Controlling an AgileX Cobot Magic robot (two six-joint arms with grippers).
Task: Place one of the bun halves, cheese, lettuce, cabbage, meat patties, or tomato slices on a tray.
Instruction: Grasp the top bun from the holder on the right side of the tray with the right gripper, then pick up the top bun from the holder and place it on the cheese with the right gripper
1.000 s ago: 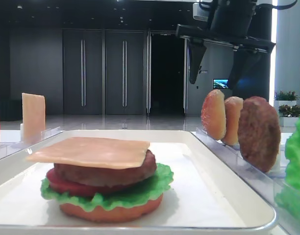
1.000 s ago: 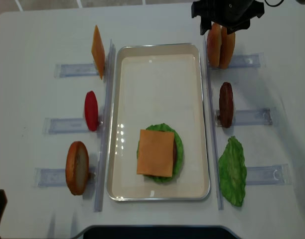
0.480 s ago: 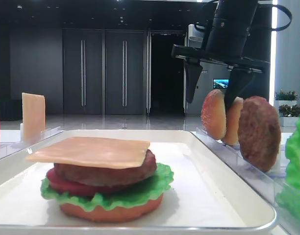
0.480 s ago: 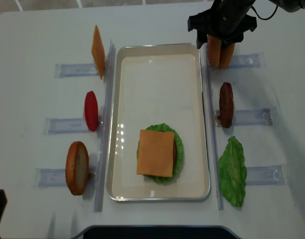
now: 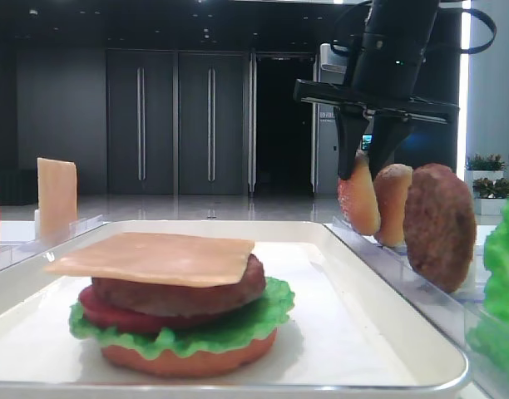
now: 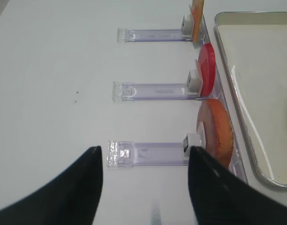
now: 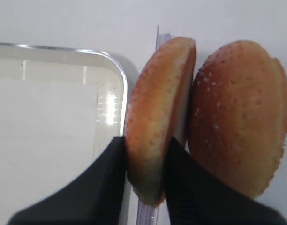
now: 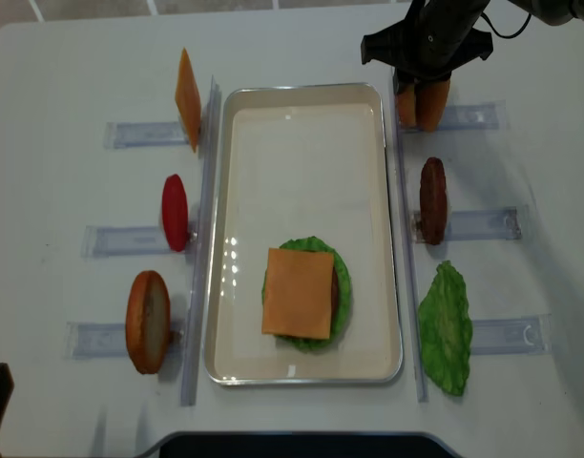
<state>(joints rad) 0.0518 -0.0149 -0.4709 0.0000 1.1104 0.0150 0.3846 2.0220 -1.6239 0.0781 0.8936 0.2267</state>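
The right hand point(image 7: 143, 178) has closed, pinching the bun half point(image 7: 160, 117).

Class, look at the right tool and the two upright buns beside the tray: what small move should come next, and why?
Probably a short straight lift. The right tool is shut on the nearer bun half, which stands upright against the second bun beside the tray. Rising first should free it without dragging its neighbour.

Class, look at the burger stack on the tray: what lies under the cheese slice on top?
Under the cheese slice sit a meat patty, a tomato slice, lettuce and a bun base, stacked on the tray. The cheese hides the patty's top face.
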